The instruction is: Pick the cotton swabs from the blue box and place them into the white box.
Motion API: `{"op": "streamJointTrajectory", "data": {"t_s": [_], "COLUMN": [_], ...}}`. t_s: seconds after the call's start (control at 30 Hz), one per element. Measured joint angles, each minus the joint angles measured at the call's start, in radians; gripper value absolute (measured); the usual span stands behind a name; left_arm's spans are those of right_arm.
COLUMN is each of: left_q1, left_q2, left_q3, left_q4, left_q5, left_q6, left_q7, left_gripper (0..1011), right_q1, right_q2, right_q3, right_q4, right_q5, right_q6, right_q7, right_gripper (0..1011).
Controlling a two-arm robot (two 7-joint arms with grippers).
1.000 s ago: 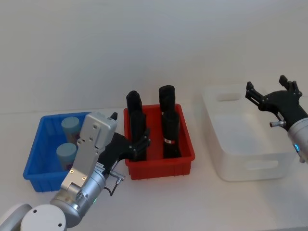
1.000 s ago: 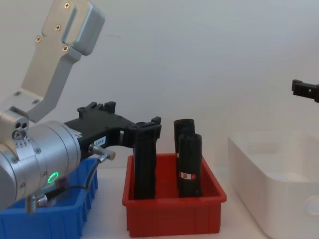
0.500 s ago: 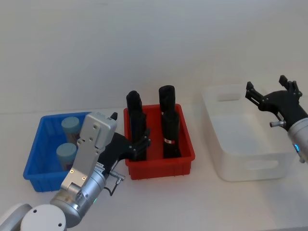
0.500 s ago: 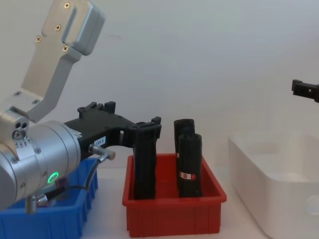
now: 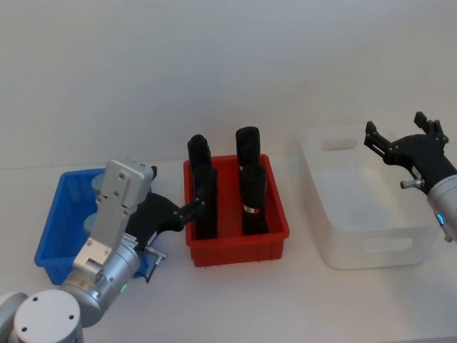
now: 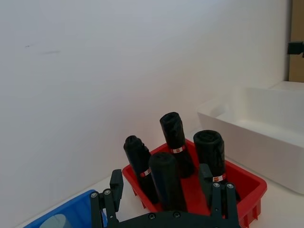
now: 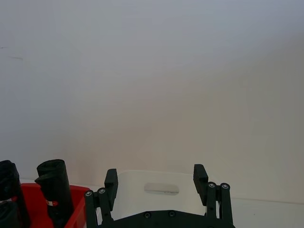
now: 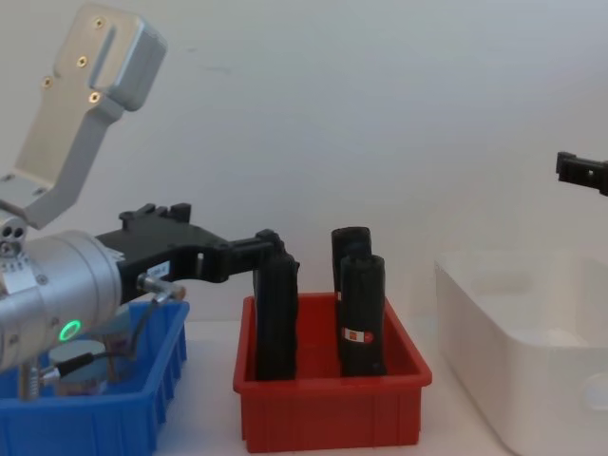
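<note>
Cotton swabs (image 8: 76, 369) lie in the blue box (image 5: 53, 221), but the left gripper (image 5: 194, 209), jaws open like those of the right gripper (image 5: 400, 132), may knock the black rolls (image 5: 200, 161) beside it.

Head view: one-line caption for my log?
Open left gripper hovers at the left edge of the red bin, beside the blue box; open right gripper hangs above the white box.

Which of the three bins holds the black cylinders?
The red bin, the middle one; the blue box and the white box hold none.
</note>
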Motion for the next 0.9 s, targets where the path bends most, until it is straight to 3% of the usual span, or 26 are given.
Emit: {"op": "streamJointTrajectory", "data": {"t_s": [0.53,0.9], "left_q1": [-0.037,-0.074], "left_q2": [0.018,0.02], "left_q3": [-0.062,-0.095], "left_q4": [0.097,0.185], "left_q5": [-0.097,-0.134], "left_q6": [0.069,0.097], "left_q7": [-0.015,-0.029], "left_gripper": [1004,1004], "right_q1": [0.0,0.0], "right_q2": [0.0,0.0], "right_q3": [0.0,0.0], "right_q4": [0.0,0.0], "right_q5": [0.0,0.0], "right_q6": [0.0,0.0], "right_q7": [0.0,0.0], "right_gripper": [1002,1002]}}
